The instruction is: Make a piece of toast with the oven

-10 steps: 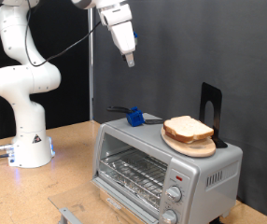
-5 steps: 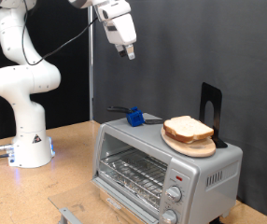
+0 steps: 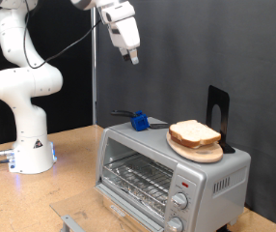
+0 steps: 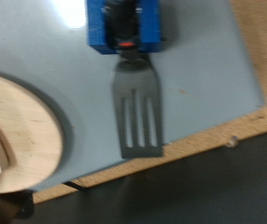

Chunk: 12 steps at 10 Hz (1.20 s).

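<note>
The piece of toast [image 3: 194, 131] lies on a round wooden plate [image 3: 200, 152] on top of the silver oven [image 3: 220, 174]. The oven's wire rack [image 3: 138, 175] shows through its front, and its two knobs [image 3: 179, 202] and red light [image 3: 184, 182] are on the exterior view's right. My gripper [image 3: 132, 56] hangs high above the oven's left end, far from the toast, with nothing visibly between its fingers. The wrist view looks down on the oven's top [image 4: 203, 65] and the plate's rim [image 4: 17, 131]. The toast's edge shows there at the far left; the gripper's fingers do not.
A black slotted spatula [image 4: 138, 112] in a blue block holder [image 4: 124, 23] lies on the oven's top left [image 3: 138, 121]. A flat black metal stand [image 3: 218, 114] rises behind the plate. The robot's white base [image 3: 27, 145] stands on the wooden table at the left.
The gripper has shifted slightly above the oven over the last second. The toast, plate and spatula have not moved.
</note>
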### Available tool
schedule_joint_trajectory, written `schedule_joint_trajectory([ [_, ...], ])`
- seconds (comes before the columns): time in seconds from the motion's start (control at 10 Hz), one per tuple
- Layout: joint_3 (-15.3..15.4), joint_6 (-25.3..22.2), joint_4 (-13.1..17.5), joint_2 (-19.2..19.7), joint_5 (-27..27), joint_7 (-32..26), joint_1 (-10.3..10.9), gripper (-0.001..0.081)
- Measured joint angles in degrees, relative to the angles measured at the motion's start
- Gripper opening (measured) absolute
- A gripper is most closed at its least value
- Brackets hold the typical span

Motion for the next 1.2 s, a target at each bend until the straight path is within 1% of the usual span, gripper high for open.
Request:
schedule_joint_trajectory([
  [0.1, 0.4, 2.6, -1.7, 0.5, -0.8, -0.4, 0.0, 0.08],
  [0.5, 1.0, 7.6, -5.7, 4.2, -1.2, -3.0, 0.1, 0.08],
  [0.8, 1.7, 11.2, -7.2, 7.8, -0.3, -3.0, 0.1, 0.08],
  [1.2, 2.7, 14.6, -7.9, 11.7, 1.8, -3.8, 0.7, 0.08],
])
